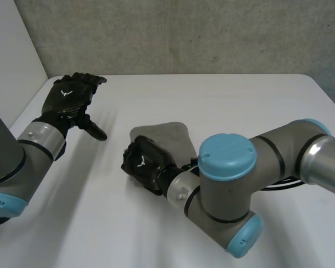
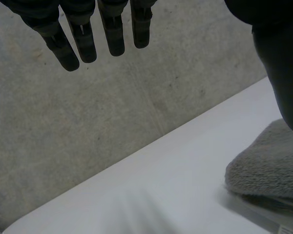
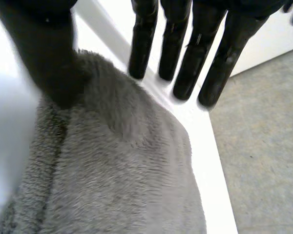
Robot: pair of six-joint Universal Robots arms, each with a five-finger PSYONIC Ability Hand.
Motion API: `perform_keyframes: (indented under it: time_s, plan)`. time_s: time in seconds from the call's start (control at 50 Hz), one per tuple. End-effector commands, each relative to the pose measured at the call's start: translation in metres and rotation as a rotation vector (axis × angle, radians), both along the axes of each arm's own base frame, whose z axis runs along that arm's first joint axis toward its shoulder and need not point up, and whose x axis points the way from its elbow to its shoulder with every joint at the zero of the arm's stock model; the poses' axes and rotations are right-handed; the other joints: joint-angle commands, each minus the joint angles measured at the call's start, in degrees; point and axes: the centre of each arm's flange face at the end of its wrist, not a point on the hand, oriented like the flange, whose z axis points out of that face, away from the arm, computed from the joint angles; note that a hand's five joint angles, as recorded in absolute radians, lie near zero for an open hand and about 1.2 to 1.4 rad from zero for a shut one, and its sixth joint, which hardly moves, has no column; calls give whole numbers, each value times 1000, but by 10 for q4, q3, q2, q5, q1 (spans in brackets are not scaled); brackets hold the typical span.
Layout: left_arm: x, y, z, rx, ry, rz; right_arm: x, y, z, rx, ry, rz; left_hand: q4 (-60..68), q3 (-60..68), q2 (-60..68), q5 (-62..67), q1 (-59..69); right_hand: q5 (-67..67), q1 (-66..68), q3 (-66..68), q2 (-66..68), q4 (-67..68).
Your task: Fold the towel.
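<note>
My right hand (image 1: 146,162) rests over the folded towel (image 1: 166,134) in the middle of the table (image 1: 240,106), fingers straight, thumb apparently touching it. My left hand (image 1: 71,95) hangs open, well apart. Risk: a snagged thumb drags the fold open.

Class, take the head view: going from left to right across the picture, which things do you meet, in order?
Left arm → left hand → towel → right arm. The right hand lies over the towel's near edge, so it is left out of the order.
</note>
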Motion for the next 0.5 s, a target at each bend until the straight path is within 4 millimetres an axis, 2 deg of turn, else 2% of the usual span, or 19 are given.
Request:
perform_keyframes:
  time_s: [0.02, 0.08, 0.16, 0.2, 0.22, 0.26, 0.28, 0.3, 0.32, 0.36, 0.38, 0.42, 0.5]
  plan:
    - [-10, -5, -1, 3, 19, 0, -34, -19, 37, 46, -164, -125, -22, -18, -24, -18, -24, -231, -231, -243, -235, -243]
    - [-21, -4, -1, 13, 47, -31, -45, -23, 46, 97, -237, -175, -20, -17, -22, -16, -22, -231, -231, -243, -235, -243]
    - [-34, -2, -6, 44, 81, -63, -52, -29, 44, 190, -293, -233, -18, -15, -20, -14, -20, -231, -231, -243, -235, -243]
    - [-47, 1, -17, 101, 108, -91, -60, -41, 44, 277, -358, -298, -13, -10, -15, -9, -15, -231, -231, -243, -235, -243]
    - [-47, 1, -18, 102, 108, -91, -60, -41, 44, 278, -358, -299, -13, -10, -15, -9, -15, -231, -231, -243, -235, -243]
    - [-62, 9, -33, 180, 123, -128, -65, -57, 39, 346, -400, -347, -13, -10, -15, -9, -15, -231, -231, -243, -235, -243]
    - [-62, 9, -34, 180, 123, -128, -65, -57, 39, 347, -400, -348, -13, -10, -15, -9, -15, -231, -231, -243, -235, -243]
    - [-68, 14, -43, 220, 119, -145, -64, -63, 32, 386, -407, -366, -13, -10, -15, -9, -15, -231, -231, -243, -235, -243]
    - [-68, 14, -43, 221, 119, -145, -64, -63, 32, 387, -407, -366, -13, -10, -15, -9, -15, -231, -231, -243, -235, -243]
    - [-77, 24, -61, 295, 91, -167, -63, -70, 19, 463, -401, -398, -13, -10, -15, -9, -15, -231, -231, -243, -235, -243]
    - [-77, 24, -61, 295, 91, -167, -63, -70, 19, 463, -401, -398, -13, -10, -15, -9, -15, -231, -231, -243, -235, -243]
    - [-80, 33, -79, 357, 55, -177, -65, -76, 4, 531, -372, -434, -13, -10, -15, -9, -15, -231, -231, -243, -235, -243]
    - [-79, 36, -94, 400, 34, -172, -63, -79, -8, 569, -339, -453, -13, -10, -15, -9, -15, -231, -231, -243, -235, -243]
